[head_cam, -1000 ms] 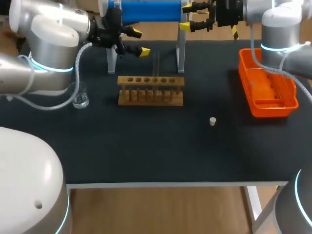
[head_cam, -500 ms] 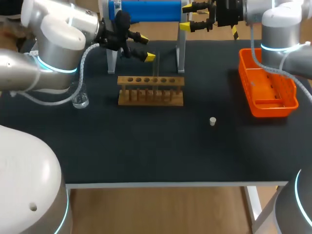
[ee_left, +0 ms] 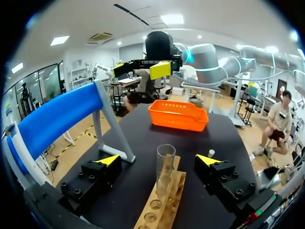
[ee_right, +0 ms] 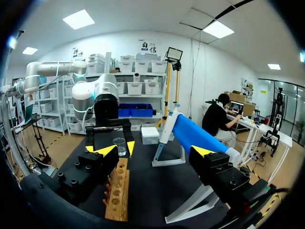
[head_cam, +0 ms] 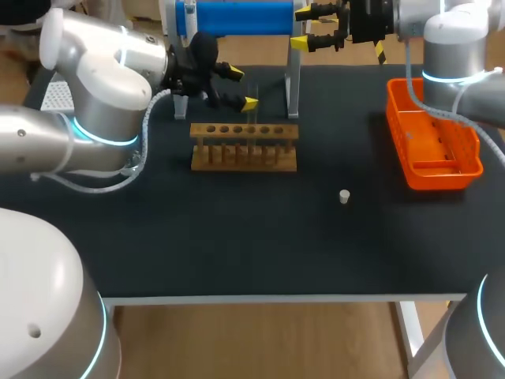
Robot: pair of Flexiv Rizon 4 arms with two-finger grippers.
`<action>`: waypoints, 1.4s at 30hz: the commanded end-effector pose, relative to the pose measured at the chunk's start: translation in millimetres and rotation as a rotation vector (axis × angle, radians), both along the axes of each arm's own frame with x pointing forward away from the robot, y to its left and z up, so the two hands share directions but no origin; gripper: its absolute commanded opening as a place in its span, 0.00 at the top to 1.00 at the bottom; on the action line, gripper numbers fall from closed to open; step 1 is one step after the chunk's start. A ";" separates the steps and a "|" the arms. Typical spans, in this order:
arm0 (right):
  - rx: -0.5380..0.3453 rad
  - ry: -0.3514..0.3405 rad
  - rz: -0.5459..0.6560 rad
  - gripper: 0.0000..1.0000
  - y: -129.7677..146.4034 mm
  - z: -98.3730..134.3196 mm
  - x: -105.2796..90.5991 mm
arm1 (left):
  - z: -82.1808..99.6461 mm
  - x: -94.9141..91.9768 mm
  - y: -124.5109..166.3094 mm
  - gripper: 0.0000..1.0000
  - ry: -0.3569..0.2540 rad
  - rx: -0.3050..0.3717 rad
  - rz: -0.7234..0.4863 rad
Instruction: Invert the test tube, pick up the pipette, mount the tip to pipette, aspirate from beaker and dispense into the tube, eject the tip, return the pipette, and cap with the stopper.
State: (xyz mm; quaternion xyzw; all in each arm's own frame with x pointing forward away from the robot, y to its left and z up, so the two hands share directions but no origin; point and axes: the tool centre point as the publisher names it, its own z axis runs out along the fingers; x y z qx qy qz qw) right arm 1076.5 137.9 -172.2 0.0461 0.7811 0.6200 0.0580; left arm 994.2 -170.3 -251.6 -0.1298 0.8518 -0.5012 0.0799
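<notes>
A clear test tube [ee_left: 165,167] stands mouth-up in the wooden rack [head_cam: 245,147], just right of its middle. My left gripper [head_cam: 242,88] is open just behind the rack, and in the left wrist view [ee_left: 158,161] the tube stands between its spread fingers, touching neither. The blue pipette [head_cam: 237,17] lies across its stand at the back. Beside the pipette's right end, my right gripper [head_cam: 302,28] hangs open and empty. A small white stopper [head_cam: 344,197] lies on the mat in front and to the right of the rack. My left arm hides the beaker.
An orange basket [head_cam: 432,134] sits at the right side of the black mat. The pipette stand's legs [head_cam: 293,87] rise just behind the rack. The rack [ee_right: 117,191] has several empty holes.
My left gripper has swung right from the back left and now brackets the test tube over the rack. Its arm now covers the beaker. The right arm has kept still.
</notes>
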 end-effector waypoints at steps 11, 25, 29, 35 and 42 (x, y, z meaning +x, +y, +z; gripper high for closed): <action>-0.004 0.002 0.002 0.00 -0.7 1.1 0.3 | -0.4 0.5 -0.6 0.00 0.000 0.001 0.001; -0.004 0.002 0.002 0.00 -0.7 1.1 0.3 | -5.5 22.1 -25.2 0.00 0.013 0.064 -0.095; -0.004 0.002 0.002 0.00 -0.7 1.1 0.3 | -10.2 21.2 -30.6 0.00 0.017 0.073 -0.110; -0.004 0.002 0.002 0.00 -0.7 1.1 0.3 | -18.2 15.3 -32.4 0.00 0.025 0.079 -0.117; -0.004 0.002 0.002 0.00 -0.7 1.1 0.3 | -25.1 10.3 -32.0 0.00 0.024 0.076 -0.125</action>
